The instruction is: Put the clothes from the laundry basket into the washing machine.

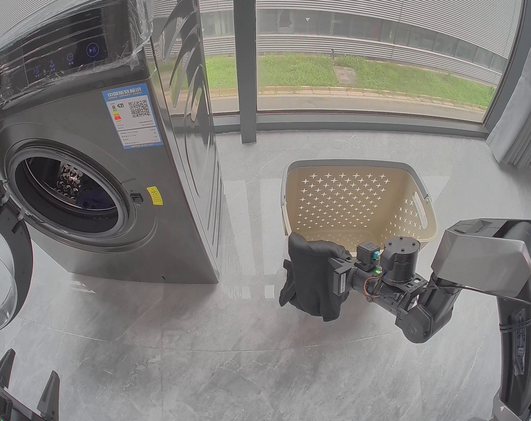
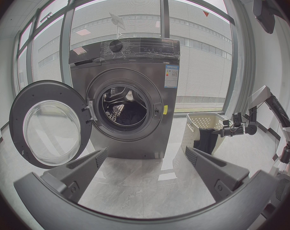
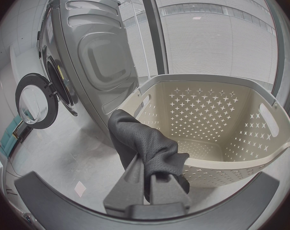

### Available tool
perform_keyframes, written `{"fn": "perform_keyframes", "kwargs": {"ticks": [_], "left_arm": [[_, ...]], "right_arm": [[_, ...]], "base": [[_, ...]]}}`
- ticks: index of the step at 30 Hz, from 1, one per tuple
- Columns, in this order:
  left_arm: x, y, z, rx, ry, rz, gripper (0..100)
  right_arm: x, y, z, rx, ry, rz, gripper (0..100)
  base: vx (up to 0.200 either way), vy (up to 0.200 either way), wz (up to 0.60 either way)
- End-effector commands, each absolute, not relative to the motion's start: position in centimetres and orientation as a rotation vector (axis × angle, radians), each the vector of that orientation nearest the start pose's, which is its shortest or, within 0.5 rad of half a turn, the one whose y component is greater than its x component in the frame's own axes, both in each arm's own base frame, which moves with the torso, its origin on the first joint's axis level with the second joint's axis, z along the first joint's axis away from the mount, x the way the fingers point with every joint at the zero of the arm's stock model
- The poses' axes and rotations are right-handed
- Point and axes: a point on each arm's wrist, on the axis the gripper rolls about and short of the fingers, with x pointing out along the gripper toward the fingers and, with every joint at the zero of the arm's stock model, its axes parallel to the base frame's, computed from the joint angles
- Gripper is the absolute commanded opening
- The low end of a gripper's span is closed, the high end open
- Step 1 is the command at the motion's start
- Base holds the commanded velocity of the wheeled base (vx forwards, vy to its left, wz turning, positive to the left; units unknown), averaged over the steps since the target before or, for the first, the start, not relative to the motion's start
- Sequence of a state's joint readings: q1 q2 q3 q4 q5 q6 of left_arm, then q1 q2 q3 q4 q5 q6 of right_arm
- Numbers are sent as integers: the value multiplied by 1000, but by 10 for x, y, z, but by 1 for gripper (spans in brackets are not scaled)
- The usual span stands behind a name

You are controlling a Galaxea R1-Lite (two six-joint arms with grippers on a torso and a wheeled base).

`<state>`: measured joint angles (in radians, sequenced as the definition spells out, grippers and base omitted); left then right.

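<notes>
My right gripper [image 1: 334,277] is shut on a black garment [image 1: 312,276], which hangs above the floor just in front of the cream laundry basket [image 1: 420,203]. In the right wrist view the black garment [image 3: 145,144] is pinched between the fingers [image 3: 133,179], with the laundry basket [image 3: 240,163] beyond it holding nothing else. The washing machine [image 1: 177,165] stands to the left with its round door [image 1: 2,264] swung open. Inside the drum [image 2: 125,111] lies something dark. My left gripper [image 2: 145,166] is open, held well above the floor in front of the machine.
Grey tiled floor [image 1: 218,352] lies open between basket and machine. A large window wall [image 1: 359,48] with a vertical post [image 1: 245,59] runs behind, and a curtain [image 1: 519,118] hangs at the far right.
</notes>
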<state>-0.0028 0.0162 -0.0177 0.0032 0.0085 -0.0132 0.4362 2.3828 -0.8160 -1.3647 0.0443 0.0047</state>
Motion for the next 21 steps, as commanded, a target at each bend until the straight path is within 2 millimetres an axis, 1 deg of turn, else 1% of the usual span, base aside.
{"fn": "perform_keyframes", "kwargs": {"ticks": [1,5,6,7,11,12,13,16,19,20,21], "left_arm": [[-23,0,76,-14,1,6,100],[-23,0,76,-14,3,6,100],[-23,0,76,-14,1,6,100],[-23,0,76,-14,1,6,100],[-23,0,76,-14,2,5,100],[-23,0,76,-14,3,5,100],[-23,0,76,-14,2,5,100],[-23,0,76,-14,1,6,100],[-23,0,76,-15,1,6,100],[-23,0,76,-15,1,6,100],[-23,0,76,-17,3,6,100]], "right_arm": [[348,163,29,-33,164,479,0],[338,157,51,-20,111,475,0],[337,157,52,-20,108,475,0],[331,153,66,-13,80,474,0],[312,149,97,9,9,486,0],[308,148,102,13,-3,488,0],[296,148,114,29,-26,496,0],[265,147,139,88,-69,504,0],[244,145,164,124,-138,490,0],[244,145,164,124,-138,490,0],[231,138,187,140,-200,488,0]], "base": [[0,0,0],[0,0,0],[0,0,0],[0,0,0],[0,0,0],[0,0,0],[0,0,0],[0,0,0],[0,0,0],[0,0,0],[0,0,0]]}}
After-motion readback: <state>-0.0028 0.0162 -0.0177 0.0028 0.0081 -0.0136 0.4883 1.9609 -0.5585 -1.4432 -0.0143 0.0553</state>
